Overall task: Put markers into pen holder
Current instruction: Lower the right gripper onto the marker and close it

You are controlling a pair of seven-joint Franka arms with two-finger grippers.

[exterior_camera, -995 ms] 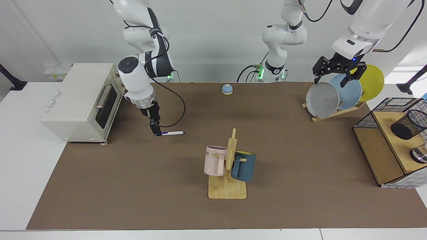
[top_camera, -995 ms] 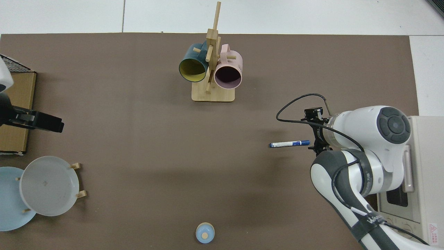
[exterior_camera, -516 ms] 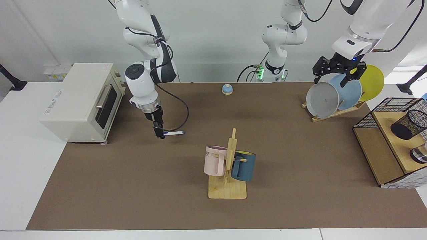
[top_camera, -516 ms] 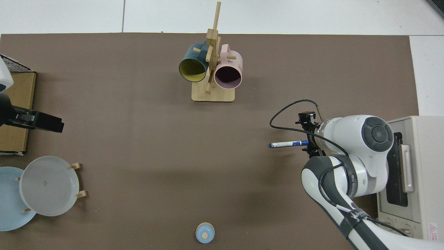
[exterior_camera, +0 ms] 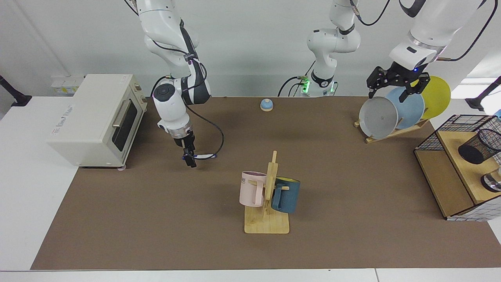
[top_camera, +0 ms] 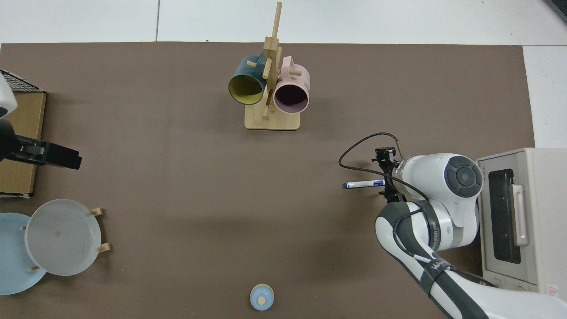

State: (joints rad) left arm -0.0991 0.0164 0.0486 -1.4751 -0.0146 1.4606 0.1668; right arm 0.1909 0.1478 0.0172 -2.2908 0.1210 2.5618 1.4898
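**Marker still on the mat, holder far across the bench**

On the brown-matted bench (exterior_camera: 156,219), the right hand (exterior_camera: 190,158) is down over the marker (exterior_camera: 204,156) near the toaster-oven edge. The left hand (exterior_camera: 395,84) waits, fingers apart, over the plates; the pen holder (exterior_camera: 479,145) stands upright on the opposite edge's shelf.

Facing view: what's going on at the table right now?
The right gripper is down at the mat over one end of the marker, which lies flat on the brown mat near the toaster oven. Whether it has a grip cannot be told. The left gripper waits open above the plate rack. The pen holder sits on the shelf box at the far side, with no marker seen in it.
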